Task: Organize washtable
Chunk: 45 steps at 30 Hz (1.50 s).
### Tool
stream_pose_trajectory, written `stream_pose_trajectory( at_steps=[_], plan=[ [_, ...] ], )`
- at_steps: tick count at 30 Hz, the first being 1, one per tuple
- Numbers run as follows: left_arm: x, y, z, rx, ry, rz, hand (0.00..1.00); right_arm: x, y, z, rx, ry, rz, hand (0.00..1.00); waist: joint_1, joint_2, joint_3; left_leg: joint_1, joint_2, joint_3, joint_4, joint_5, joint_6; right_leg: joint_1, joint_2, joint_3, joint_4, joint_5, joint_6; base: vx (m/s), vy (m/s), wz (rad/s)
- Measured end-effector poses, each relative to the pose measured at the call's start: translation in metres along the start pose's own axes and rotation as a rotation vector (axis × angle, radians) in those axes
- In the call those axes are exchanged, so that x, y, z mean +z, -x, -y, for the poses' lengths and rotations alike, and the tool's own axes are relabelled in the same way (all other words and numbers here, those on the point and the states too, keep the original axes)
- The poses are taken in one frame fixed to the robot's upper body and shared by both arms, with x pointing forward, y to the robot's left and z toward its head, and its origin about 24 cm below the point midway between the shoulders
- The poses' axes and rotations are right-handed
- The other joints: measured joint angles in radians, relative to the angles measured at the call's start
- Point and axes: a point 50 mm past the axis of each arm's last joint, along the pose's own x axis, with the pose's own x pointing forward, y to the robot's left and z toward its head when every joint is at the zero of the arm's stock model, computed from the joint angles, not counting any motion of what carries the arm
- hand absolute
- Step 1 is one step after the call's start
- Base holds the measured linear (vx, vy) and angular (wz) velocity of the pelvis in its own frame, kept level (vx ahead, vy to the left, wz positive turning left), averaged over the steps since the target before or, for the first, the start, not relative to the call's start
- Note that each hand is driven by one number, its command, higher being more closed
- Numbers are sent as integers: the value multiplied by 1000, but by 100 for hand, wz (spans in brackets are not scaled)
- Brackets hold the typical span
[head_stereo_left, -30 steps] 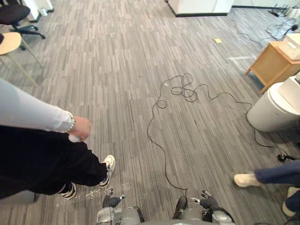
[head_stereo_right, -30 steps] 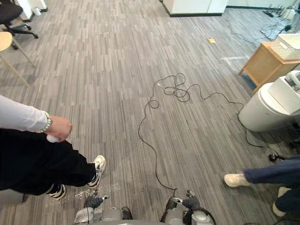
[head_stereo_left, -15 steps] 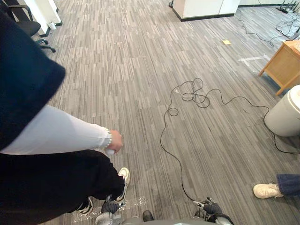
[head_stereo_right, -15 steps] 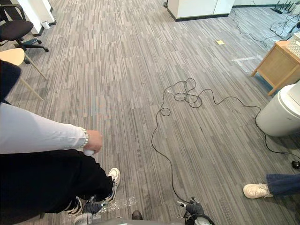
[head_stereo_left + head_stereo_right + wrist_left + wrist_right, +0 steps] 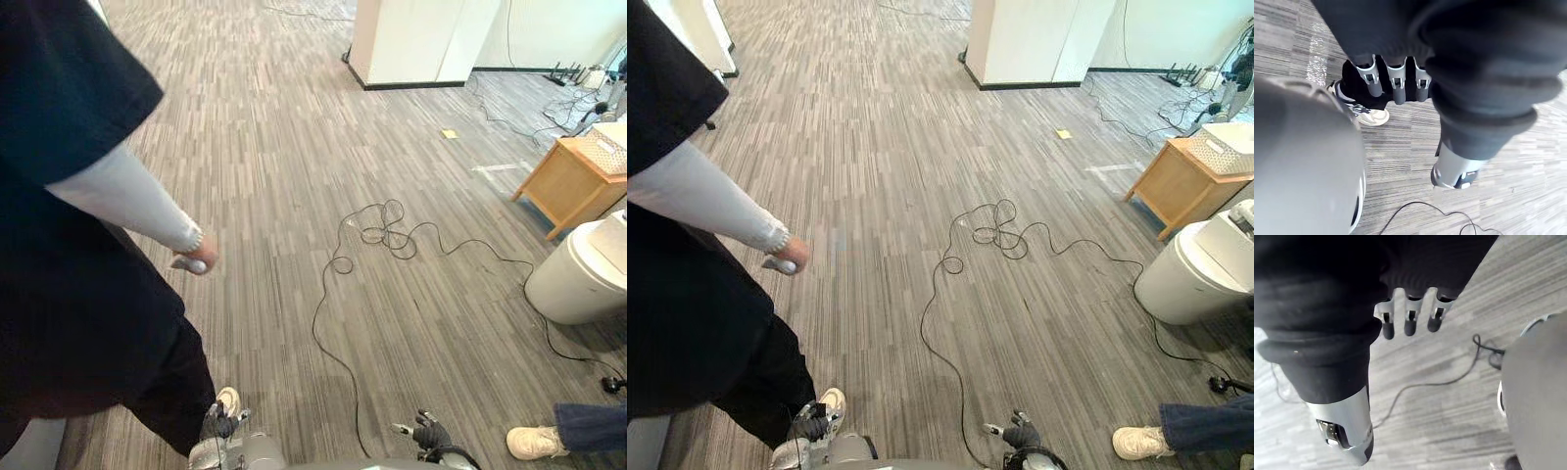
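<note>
The floor (image 5: pixel 294 147) looks like matt grey carpet, streaky and a bit rough, with no shine on it. The little table (image 5: pixel 568 181) is pale wood, smooth with a satin finish. The bin (image 5: pixel 573 279) just beside it is white plastic, smooth with a soft gloss.

One person's sleeve (image 5: pixel 127 196) is light ribbed knit, and the top (image 5: pixel 59 88) over it is dark matt cloth. There's also a beady bracelet (image 5: pixel 193 238) that glints a little. The other person has a blue denim leg (image 5: pixel 593 428) and a matt off-white shoe (image 5: pixel 534 443).

The left hand (image 5: pixel 1398 84) and right hand (image 5: pixel 1409 316) have silvery satin fingers with dull black tips. Can't tell if they're metal or plastic. Each has a dark ribbed matt cover.
</note>
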Motion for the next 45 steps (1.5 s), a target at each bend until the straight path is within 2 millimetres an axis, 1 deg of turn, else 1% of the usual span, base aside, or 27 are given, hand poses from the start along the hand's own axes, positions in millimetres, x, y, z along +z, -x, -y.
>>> stream_pose_trajectory(
  at_steps=[3, 5, 6, 7, 8, 9, 12, 14, 16, 18, 20, 21, 22, 23, 25, 26, 27, 28, 29, 31, 34, 36, 37, 39, 41, 43, 45],
  plan=[
    [15, -4, -4, 7, -5, 52, 0, 1, 0, -16, 45, 12, 6, 0, 4, -27, 7, -71, 0, -24, 165, -130, 27, 15, -9, 13, 13, -19, -1, 327, 205, 17],
    [18, -5, -3, 7, 16, 62, 0, -4, 1, -15, 38, 8, -11, 0, 18, -39, 8, -75, 2, -36, 273, -230, 48, 3, -49, 36, 144, -57, 78, 497, 391, 14],
    [16, -5, -1, 2, 13, 52, 0, -7, 2, -12, 23, -18, -23, 0, 21, -48, 7, -34, -18, -30, 292, -282, 52, -41, -103, 75, 334, -78, 101, 551, 453, 9],
    [14, -4, 1, -5, -2, 40, 0, -7, 2, -11, 17, -26, -21, 0, 18, -52, 5, -7, -33, -27, 290, -301, 55, -92, -135, 106, 469, -68, 86, 486, 371, 20],
    [10, -4, -1, -5, -36, 24, 0, -5, 2, -9, 13, -32, -8, 0, 12, -64, 3, 48, -61, -24, 277, -328, 69, -192, -180, 156, 743, -8, 14, 475, 240, 31],
    [9, -4, -5, 4, -50, 16, 0, -4, 2, -10, 21, -34, -7, 0, 2, -71, 9, 114, -88, -30, 246, -351, 95, -279, -180, 188, 970, 11, 0, 491, 164, 30],
    [-4, 0, -9, 12, -63, -27, 0, -2, 1, -9, 25, -46, 2, 0, -7, -70, 12, 303, -125, -39, 101, -363, 95, -394, -100, 169, 1132, -53, -20, 542, 50, 9],
    [-13, 3, -3, -12, -90, -58, 0, 6, 1, -2, 3, -60, 47, 0, -22, -34, 14, 450, -127, -45, -42, -334, 65, -504, -44, 49, 1067, -137, -122, 633, 83, 18],
    [-19, 4, 7, -44, -119, -78, 0, 20, 0, 12, -29, -54, 100, 0, -43, 6, 19, 537, -110, -83, -133, -326, 50, -625, -5, -38, 851, -160, -164, 807, 40, 66],
    [-17, 5, 17, -65, -123, -78, 0, 26, 0, 27, -68, -42, 120, 0, -64, 37, 39, 613, -85, -131, -207, -307, -11, -713, 34, -34, 493, -27, -145, 821, -63, 94],
    [-20, 5, 15, -60, -137, -87, 0, 12, 2, 29, -79, -61, 67, 0, -63, 30, 40, 702, -72, -169, -253, -272, -90, -718, 76, -20, 202, 251, -173, 669, -136, 68],
    [-21, 5, 14, -60, -145, -92, 0, 10, 2, 29, -79, -64, 59, 0, -65, 24, 36, 721, -62, -187, -247, -263, -107, -714, 84, -5, 199, 341, -192, 728, -190, 43],
    [-19, 4, 21, -76, -141, -95, 0, 13, 2, 37, -97, -69, 68, 0, -61, 78, 44, 731, -9, -207, -196, -228, -149, -733, 99, 9, 327, 335, -208, 885, -230, 17],
    [-18, 4, 25, -92, -138, -94, 0, 16, 1, 40, -107, -69, 71, 0, -61, 92, 48, 715, 13, -225, -110, -154, -152, -743, 95, 13, 436, 250, -231, 1035, -278, -8],
    [-24, 6, 26, -91, -106, -123, 0, 12, 2, 42, -111, -74, 50, 0, -67, 98, 49, 651, 51, -227, 132, 148, -97, -669, 107, 19, 525, 122, -228, 828, -237, -23],
    [-26, 7, 25, -78, -76, -134, 0, 9, 2, 42, -111, -71, 36, 0, -64, 105, 52, 572, 130, -206, 363, 229, -91, -580, 144, 19, 503, 71, -234, 827, -195, -40],
    [-27, 7, 21, -61, -49, -134, 0, 6, 2, 44, -114, -61, 13, 0, -53, 130, 50, 486, 232, -130, 624, 161, -53, -487, 203, 35, 454, 51, -253, 800, -160, -53],
    [-25, 6, 19, -45, -23, -131, 0, 4, 2, 43, -111, -57, 6, 0, -41, 128, 50, 443, 268, -97, 718, 111, -29, -438, 224, 47, 421, 45, -253, 719, -91, -71],
    [-21, 5, 15, -27, 3, -115, 0, 3, 2, 40, -103, -60, 1, 0, -30, 103, 60, 364, 288, -56, 794, 25, 3, -344, 246, 71, 348, 43, -251, 782, -47, -52],
    [-13, 2, 10, -19, -3, -78, 0, 1, 2, 35, -94, -63, -6, 0, -28, 84, 57, 225, 258, -41, 751, -46, -2, -225, 251, 92, 235, 41, -236, 618, -4, -30],
    [1, 0, 8, -16, 6, -13, 0, 5, 0, 30, -80, -41, 0, 0, -5, 72, 57, 42, 167, 0, 437, -107, -17, -109, 229, 136, 130, 8, -170, 571, 146, -25],
    [4, 0, 8, -15, 12, 1, 0, 9, -1, 24, -71, -40, 11, 0, -4, 54, 58, 11, 64, -1, 65, -74, -53, -66, 183, 146, 114, -20, -127, 560, 240, -21],
    [3, 0, 8, -16, 11, -2, 0, 11, -2, 22, -71, -39, 17, 0, 1, 56, 54, 22, 20, -23, -198, -6, -94, -33, 169, 157, 95, -42, -94, 624, 309, -37],
    [5, 0, 8, -17, 11, 9, 0, 6, -2, 11, -45, -39, -4, 0, 21, 45, 43, 21, -19, -78, -225, 138, -44, 7, 146, 182, 94, -74, -79, 642, 307, -48],
    [9, -3, -1, 0, 4, 26, 0, 0, -1, -5, -6, -50, -13, 0, 19, -5, 29, -5, -68, -114, -87, 42, 71, -56, 64, 169, 315, -84, -61, 696, 333, -15],
    [10, -4, -8, 16, 9, 25, 0, -5, 1, -8, -4, -79, -21, 0, 14, -45, 27, 29, -90, -86, 32, -78, 104, -139, -30, 186, 616, -40, 10, 636, 307, 3],
    [4, -4, -13, 26, 1, -4, 0, -5, 1, -9, 7, -80, -25, 0, 15, -55, 22, 116, -104, -60, 61, -160, 125, -273, -98, 198, 965, 38, 40, 563, 201, -18]
  ],
)
